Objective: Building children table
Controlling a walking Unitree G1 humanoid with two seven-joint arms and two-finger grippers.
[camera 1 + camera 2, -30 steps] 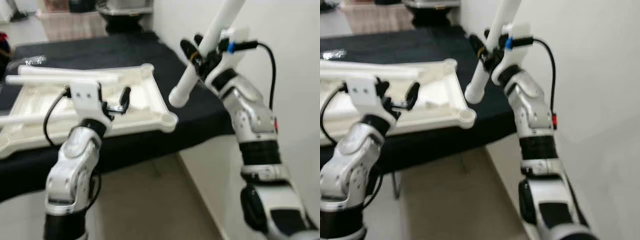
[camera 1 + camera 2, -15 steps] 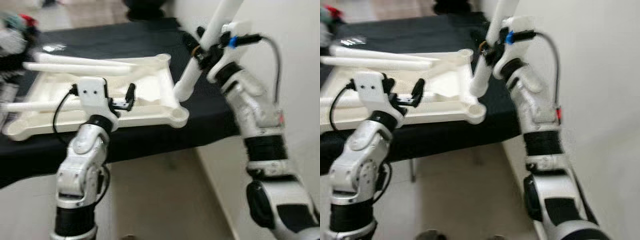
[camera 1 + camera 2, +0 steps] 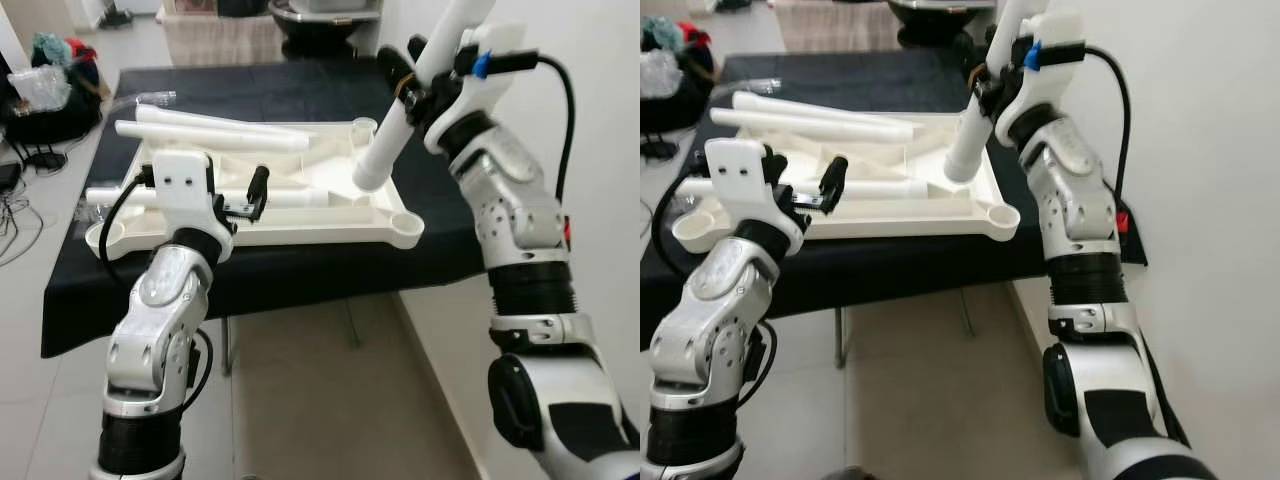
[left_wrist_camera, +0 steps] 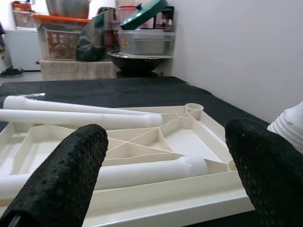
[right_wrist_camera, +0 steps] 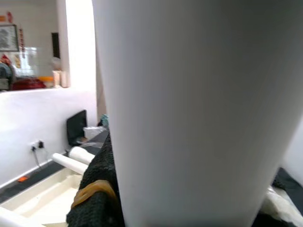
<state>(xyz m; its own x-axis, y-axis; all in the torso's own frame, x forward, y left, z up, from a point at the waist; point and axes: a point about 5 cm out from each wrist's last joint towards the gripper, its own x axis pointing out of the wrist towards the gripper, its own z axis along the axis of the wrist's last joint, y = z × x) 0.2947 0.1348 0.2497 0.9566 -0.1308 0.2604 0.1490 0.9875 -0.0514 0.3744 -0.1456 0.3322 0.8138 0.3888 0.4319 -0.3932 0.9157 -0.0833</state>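
Observation:
A white children's tabletop (image 3: 300, 236) lies upside down on a black-covered table (image 3: 250, 85). Two long white legs (image 3: 220, 135) lie across its far part and a third leg (image 3: 290, 198) lies in its ribbed middle. My right gripper (image 3: 415, 85) is shut on a fourth white leg (image 3: 400, 130), held tilted, its lower end (image 3: 368, 178) well above the table, near the tabletop's right front corner. My left gripper (image 4: 161, 179) hovers open at the tabletop's front edge, with nothing between its fingers (image 4: 61, 179).
A white wall (image 3: 600, 150) runs close along the right of the table. Bags and cables (image 3: 45, 85) clutter the floor at the far left. Storage boxes and a bowl (image 4: 142, 40) stand behind the table. Tiled floor (image 3: 320, 400) lies in front.
The camera has shifted and the picture has sharpened. The held leg's lower end has come from beyond the tabletop's right corner to near its right front. The left gripper stays open.

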